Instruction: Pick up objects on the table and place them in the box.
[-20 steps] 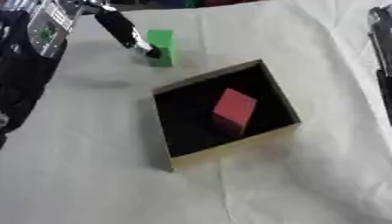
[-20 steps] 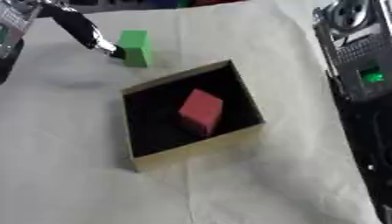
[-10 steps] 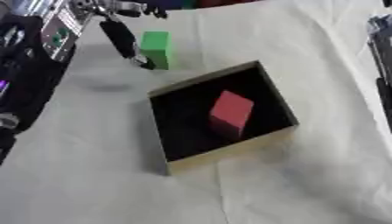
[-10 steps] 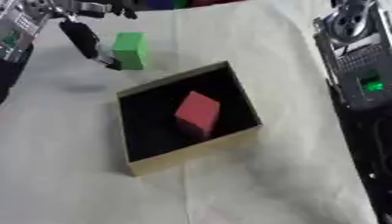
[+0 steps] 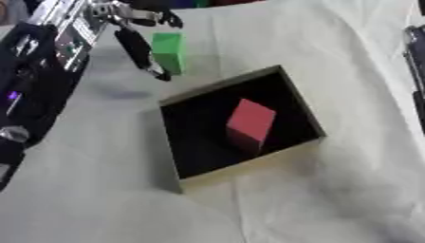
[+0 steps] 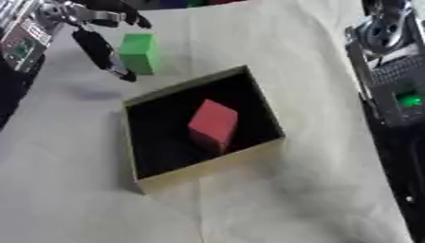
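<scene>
Left robot hand (image 5: 137, 40) upper left, fingers spread wide, holding nothing; right robot hand at upper right edge. Tabletop (image 5: 348, 190) under wrinkled pale cloth. Near-centre: open box (image 5: 309, 121) with red block (image 5: 250, 122) inside. Beyond: green block (image 5: 169, 51) upright, just beside the long finger.
</scene>
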